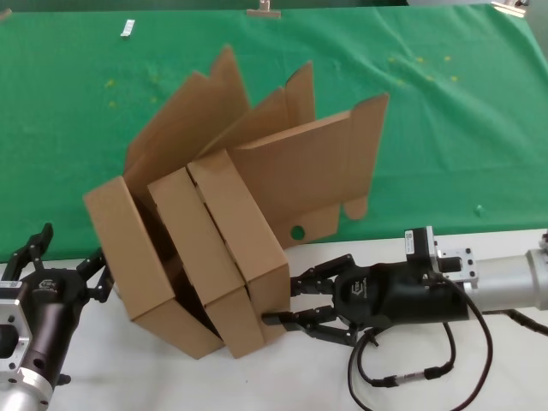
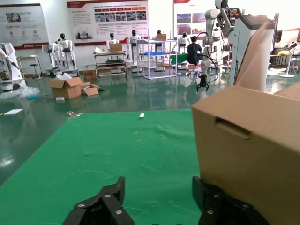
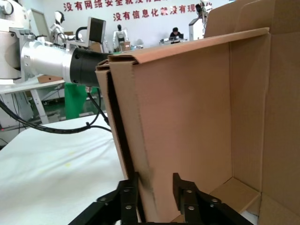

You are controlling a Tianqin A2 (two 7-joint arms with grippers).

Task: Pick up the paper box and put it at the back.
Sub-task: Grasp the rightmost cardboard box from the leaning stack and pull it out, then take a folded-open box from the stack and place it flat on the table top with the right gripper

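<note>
Paper box (image 1: 242, 229) nearest the right gripper (image 1: 295, 301), rightmost of three alike packed side by side, all tilted and leaning, lids up. Front wall (image 3: 140, 140) standing between the right gripper's fingers (image 3: 127, 197), one finger outside the wall, the other inside the tray; jaws still partly open, closing on that wall. Box body directly ahead of the claw, its tall lid (image 1: 317, 175) rising beyond and above the fingertips, round hole (image 1: 297, 232) in the flap just past them. Lower corner of the box over the white tabletop (image 1: 300, 377), upper part and lid over the green cloth (image 1: 445, 111) farther out from the claw. Left gripper (image 1: 64, 261) partly open, holding nothing, just beside the outer face of the leftmost box (image 1: 141, 265); one open finger (image 2: 211, 197) close against that box's side (image 2: 248, 154), contact hard to judge. Middle box (image 1: 204, 257) wedged between the other two.
</note>
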